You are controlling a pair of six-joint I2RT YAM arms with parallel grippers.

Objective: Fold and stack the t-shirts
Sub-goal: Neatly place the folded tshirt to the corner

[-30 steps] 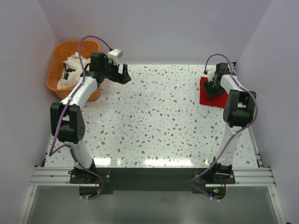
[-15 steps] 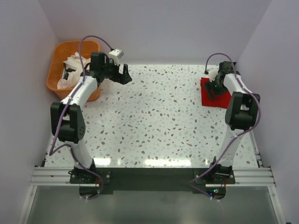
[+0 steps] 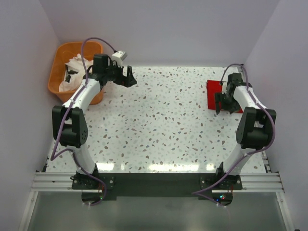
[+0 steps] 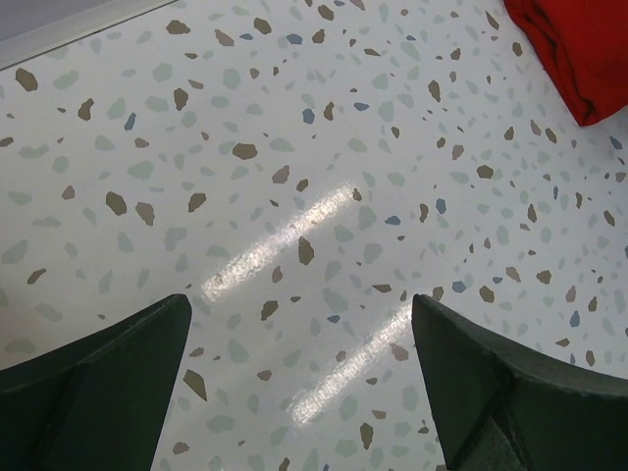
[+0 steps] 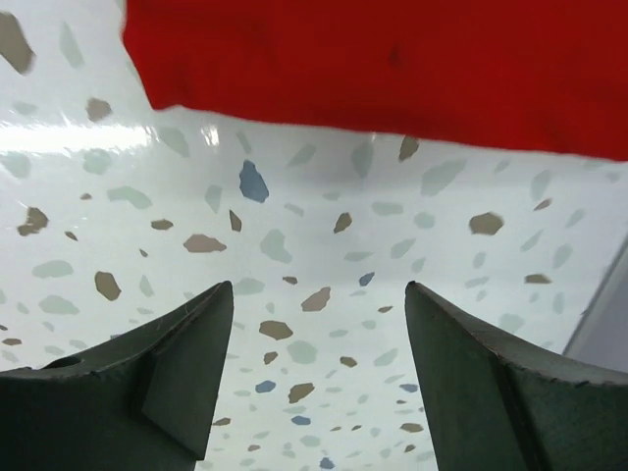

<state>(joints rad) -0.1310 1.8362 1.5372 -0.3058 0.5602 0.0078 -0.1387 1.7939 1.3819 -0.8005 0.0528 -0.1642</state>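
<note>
A folded bright red t-shirt point(image 3: 214, 93) lies at the table's far right; it fills the top of the right wrist view point(image 5: 392, 59) and shows at the top right corner of the left wrist view point(image 4: 579, 49). White t-shirts point(image 3: 72, 72) lie crumpled in the orange basket point(image 3: 57, 60) at the far left. My right gripper point(image 3: 220, 107) is open and empty, just in front of the red shirt's near edge point(image 5: 319, 294). My left gripper point(image 3: 129, 78) is open and empty above bare table near the basket point(image 4: 299, 314).
The speckled table point(image 3: 163, 125) runs between the two arms. Grey walls close in the back and both sides. The table's right edge point(image 3: 262, 144) lies close beside the right arm.
My right gripper has drawn back off the red shirt toward the near side and now hovers over the table in front of it. The left arm has not moved.
</note>
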